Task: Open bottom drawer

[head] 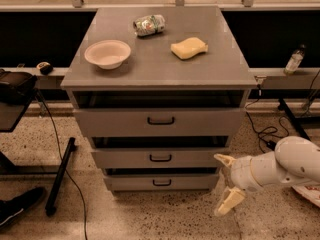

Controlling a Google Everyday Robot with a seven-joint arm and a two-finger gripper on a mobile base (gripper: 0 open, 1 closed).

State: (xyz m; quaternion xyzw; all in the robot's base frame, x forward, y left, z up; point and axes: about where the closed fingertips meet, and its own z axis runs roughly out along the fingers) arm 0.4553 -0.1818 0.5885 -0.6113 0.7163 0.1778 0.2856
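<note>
The bottom drawer (161,182) is the lowest, slimmest grey front of the cabinet, with a small black loop handle (161,183) at its centre. It stands closed, its front set a little behind the drawers above. My gripper (226,183) is at the lower right, just right of the bottom drawer's right end and apart from it. Its two cream fingers are spread open, one finger (224,159) up near the middle drawer's level and the other low near the floor. It holds nothing.
The middle drawer (160,157) and top drawer (160,121) sit above. The cabinet top (160,59) bears a white bowl (107,53), a crushed can (149,25) and a yellow sponge (189,48). A black stand (60,176) and cables lie left; a bottle (294,60) stands right.
</note>
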